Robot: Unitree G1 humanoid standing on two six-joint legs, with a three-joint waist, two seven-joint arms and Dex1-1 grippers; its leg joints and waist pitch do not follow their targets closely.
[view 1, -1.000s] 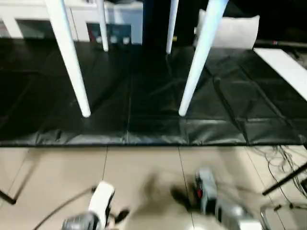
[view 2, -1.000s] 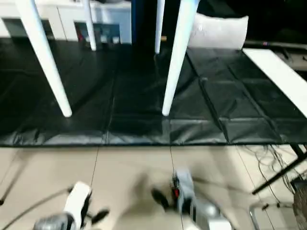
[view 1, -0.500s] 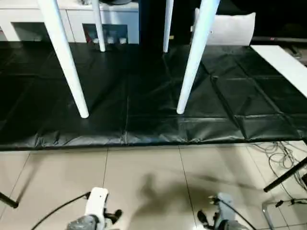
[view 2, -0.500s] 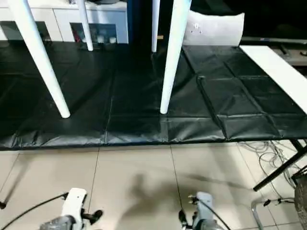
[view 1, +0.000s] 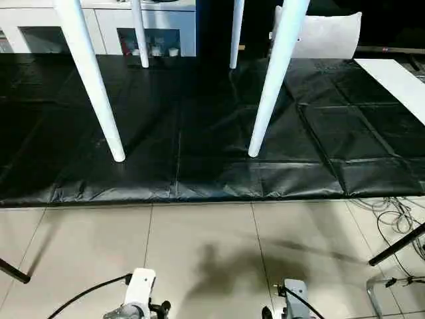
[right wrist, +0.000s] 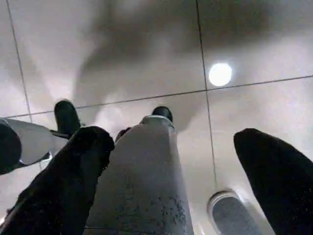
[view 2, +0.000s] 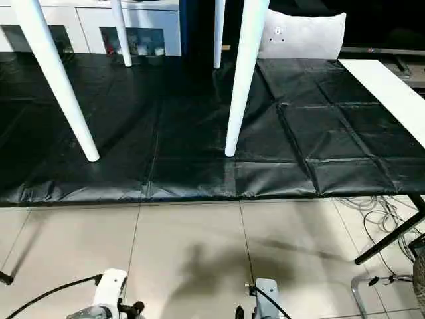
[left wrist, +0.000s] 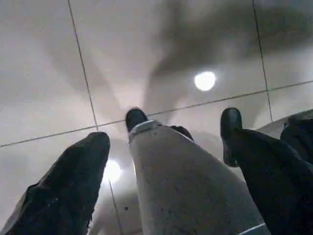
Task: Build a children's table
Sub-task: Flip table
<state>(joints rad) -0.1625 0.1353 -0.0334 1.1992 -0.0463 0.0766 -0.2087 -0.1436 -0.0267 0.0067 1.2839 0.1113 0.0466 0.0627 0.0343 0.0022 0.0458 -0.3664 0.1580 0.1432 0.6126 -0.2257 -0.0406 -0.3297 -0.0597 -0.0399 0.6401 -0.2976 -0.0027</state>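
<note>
Four white tapered legs stand on a black mat (view 2: pixel 199 133) that covers a table. The near left leg (view 2: pixel 56 83) slants and touches down near the mat's front edge, toward its left side. The near right leg (view 2: pixel 242 76) touches down near the front edge at mid-width. The two far legs (view 2: pixel 121 33) touch down near the mat's rear edge. A white cabinet (view 2: pixel 86 26) stands behind the mat. A white cushion (view 2: pixel 302 34) lies at the rear right. A white board (view 2: pixel 392 93) lies along the mat's right edge. Beige floor tiles (view 2: pixel 186 252) show below the front edge. Cables (view 2: pixel 375 212) lie on the tiles at right.
</note>
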